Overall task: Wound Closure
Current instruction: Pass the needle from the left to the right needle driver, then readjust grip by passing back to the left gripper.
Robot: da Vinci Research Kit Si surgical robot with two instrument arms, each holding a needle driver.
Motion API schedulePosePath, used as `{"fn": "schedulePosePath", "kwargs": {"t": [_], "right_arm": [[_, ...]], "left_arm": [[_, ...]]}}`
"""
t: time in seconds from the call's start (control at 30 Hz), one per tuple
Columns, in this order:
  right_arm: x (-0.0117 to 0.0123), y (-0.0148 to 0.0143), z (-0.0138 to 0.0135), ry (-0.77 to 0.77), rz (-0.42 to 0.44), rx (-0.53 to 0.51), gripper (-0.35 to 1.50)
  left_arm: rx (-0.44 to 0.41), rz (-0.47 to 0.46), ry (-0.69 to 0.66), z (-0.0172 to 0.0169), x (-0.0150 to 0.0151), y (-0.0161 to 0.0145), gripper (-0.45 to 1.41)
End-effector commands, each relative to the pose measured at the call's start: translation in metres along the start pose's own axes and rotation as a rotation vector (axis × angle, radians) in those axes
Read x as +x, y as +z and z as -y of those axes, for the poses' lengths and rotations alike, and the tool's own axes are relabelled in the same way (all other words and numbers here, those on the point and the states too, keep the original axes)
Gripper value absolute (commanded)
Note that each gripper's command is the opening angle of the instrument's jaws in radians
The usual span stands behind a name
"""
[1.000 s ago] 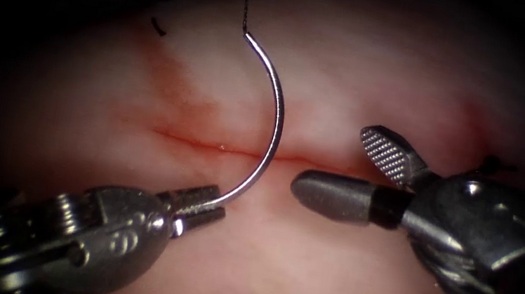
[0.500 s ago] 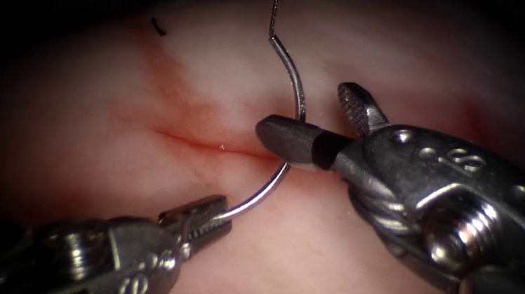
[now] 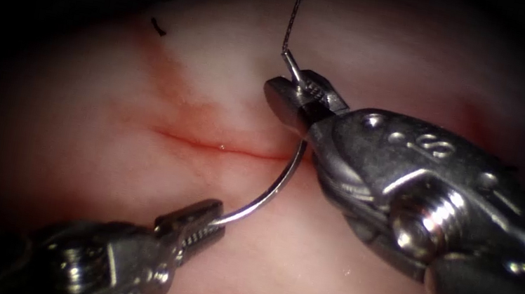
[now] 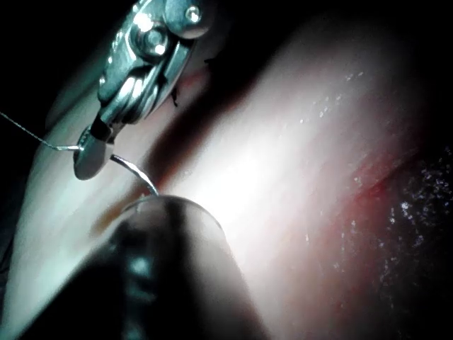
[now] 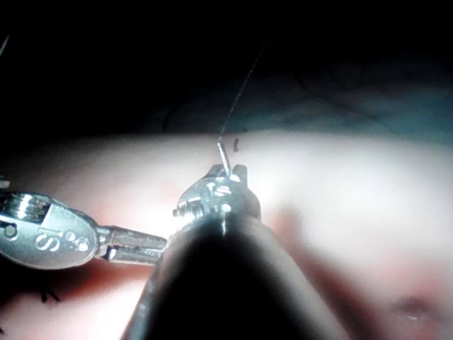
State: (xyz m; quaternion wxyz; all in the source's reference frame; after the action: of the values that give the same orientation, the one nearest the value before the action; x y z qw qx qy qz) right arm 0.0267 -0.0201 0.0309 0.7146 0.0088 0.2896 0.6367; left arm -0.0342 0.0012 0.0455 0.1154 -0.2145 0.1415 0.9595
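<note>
The curved needle (image 3: 285, 176) hangs free above the tissue (image 3: 394, 41) and crosses over the right end of the cut (image 3: 220, 147); it is not in the tissue. My left tool (image 3: 212, 215) comes from the lower left, shut on the needle at the end away from the thread. My right tool (image 3: 289, 91) is shut on the needle close to its thread end, and the short tail (image 3: 288, 64) sticks out above its jaws. The thread (image 3: 298, 3) runs straight up from there. The right wrist view has the right tool (image 5: 219, 188), the needle's tail (image 5: 224, 156) and the left tool (image 5: 134, 244).
Red fluid (image 3: 190, 113) stains the tissue around and above the cut. A short cut end of thread (image 3: 158, 26) lies at the upper left. In the left wrist view the right tool (image 4: 92, 152) grips the needle (image 4: 134, 170), with thread (image 4: 28, 131) trailing off.
The right tool came in open from the right, moved up along the needle and shut on it near the thread end. The left tool kept its hold and shifted slightly.
</note>
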Motion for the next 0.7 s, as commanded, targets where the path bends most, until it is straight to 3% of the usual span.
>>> {"fn": "schedulePosePath", "kwargs": {"t": [0.03,0.07,0.13,0.2,0.23,0.3,0.4,0.5,0.7], "right_arm": [[0.001,0.0009,0.0008,0.014,-0.004,0.004,-0.35],[0.001,0.001,0.0007,0.02,-0.004,0.004,-0.35],[0.001,0.0011,0.0006,0.024,-0.005,0.011,-0.35],[0.001,0.0011,0.0004,0.023,-0.004,0.017,-0.35],[0.001,0.0011,0.0003,0.021,-0.002,0.027,-0.35],[0.0011,0.001,-0.0001,0.023,-0.018,0.047,-0.35],[0.0011,0.001,-0.0007,0.006,-0.034,0.112,-0.35],[0.0012,0.001,-0.0013,-0.067,-0.079,0.213,-0.35],[0.0016,0.0008,-0.0019,-0.228,-0.155,0.484,-0.35]], "left_arm": [[0.001,-0.006,0.005,0.0008,0.0005,0.0008,-0.45],[0.001,-0.01,0.004,0.0009,0.0005,0.0008,-0.45],[-0.001,-0.03,-0.004,0.0012,0.0005,0.0006,0.34],[0.004,-0.072,-0.044,0.0015,0.0005,0.0005,0.69],[0.001,-0.108,-0.101,0.0016,0.0006,0.0004,0.72],[-0.032,-0.212,-0.225,0.0019,0.0008,-0.0001,0.49],[-0.13,-0.356,-0.323,0.0022,0.0011,-0.0011,0.52],[-0.303,-0.525,-0.455,0.0032,0.0013,-0.0021,0.54],[-0.531,-0.673,-0.611,0.0059,0.0017,-0.0038,0.64]]}}
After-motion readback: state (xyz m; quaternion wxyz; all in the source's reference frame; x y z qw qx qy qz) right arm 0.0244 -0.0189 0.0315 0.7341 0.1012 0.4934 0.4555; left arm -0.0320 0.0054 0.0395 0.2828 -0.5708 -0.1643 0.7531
